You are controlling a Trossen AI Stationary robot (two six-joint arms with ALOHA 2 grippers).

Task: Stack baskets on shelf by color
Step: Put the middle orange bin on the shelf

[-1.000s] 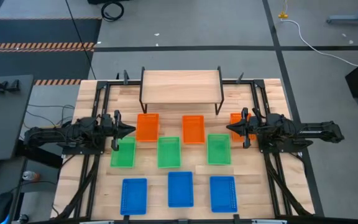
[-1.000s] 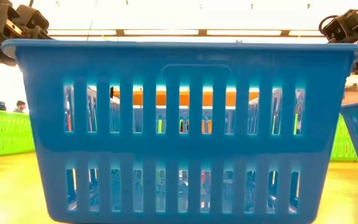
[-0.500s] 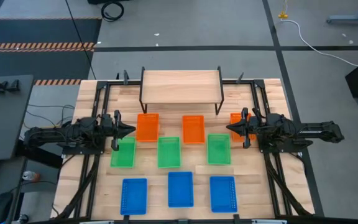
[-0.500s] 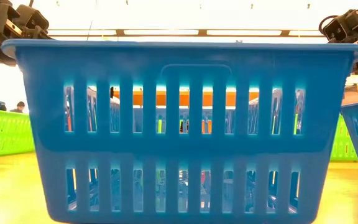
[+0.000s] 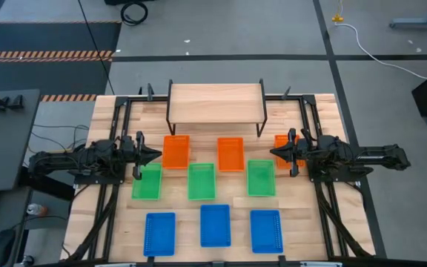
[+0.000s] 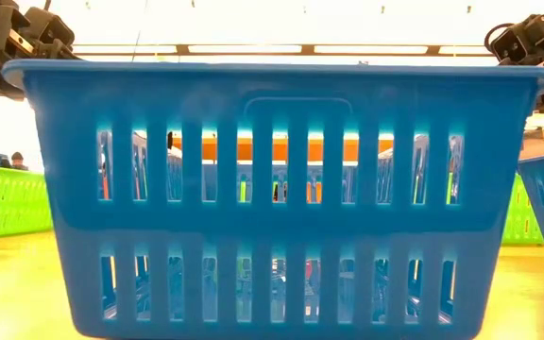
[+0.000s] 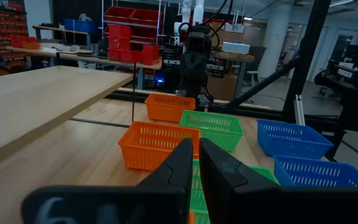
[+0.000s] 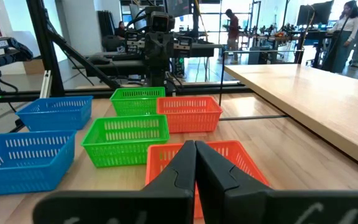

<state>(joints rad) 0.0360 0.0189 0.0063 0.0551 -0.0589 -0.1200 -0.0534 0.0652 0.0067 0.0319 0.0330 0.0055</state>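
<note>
The shelf [image 5: 215,101] stands at the back edge of the desk [image 5: 313,222], its long axis running across the desk from one arm's side to the other, its plank top bare. In front of it nine baskets sit upright and open-topped in three rows, each with its long axis pointing toward the shelf: the orange baskets [image 5: 230,153] nearest it, the green baskets [image 5: 201,181] next, the blue baskets [image 5: 215,225] farthest. The third orange one lies partly under the right gripper [image 5: 274,152]. The left gripper [image 5: 156,155] hovers at the left end of the orange row, arm stretched level and pointing inward, fingers nearly together with a narrow slit, holding nothing. The right arm mirrors it, fingers pressed together and empty.
</note>
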